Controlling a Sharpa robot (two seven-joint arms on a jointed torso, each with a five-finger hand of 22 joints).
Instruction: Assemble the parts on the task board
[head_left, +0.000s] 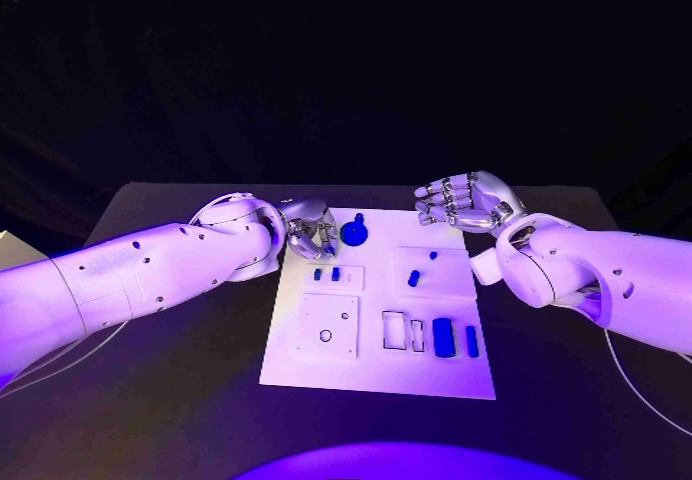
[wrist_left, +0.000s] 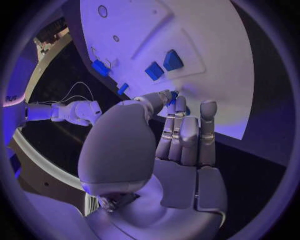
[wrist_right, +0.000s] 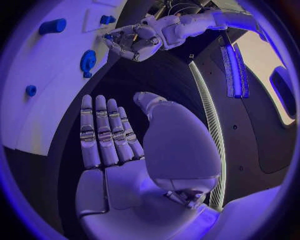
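The white rectangular task board (head_left: 378, 375) lay mid-table, small blue parts (head_left: 441, 336) scattered in its recesses. Left hand (head_left: 309, 234) was beside a round blue piece (head_left: 353, 235) at the far edge; right hand (head_left: 464, 203) hovered spread, holding nothing.

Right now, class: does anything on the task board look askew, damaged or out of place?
Nothing stands out. The task board lies flat and whole, with the blue parts on it. The left hand is at its far edge beside the round blue part; the right hand holds nothing.
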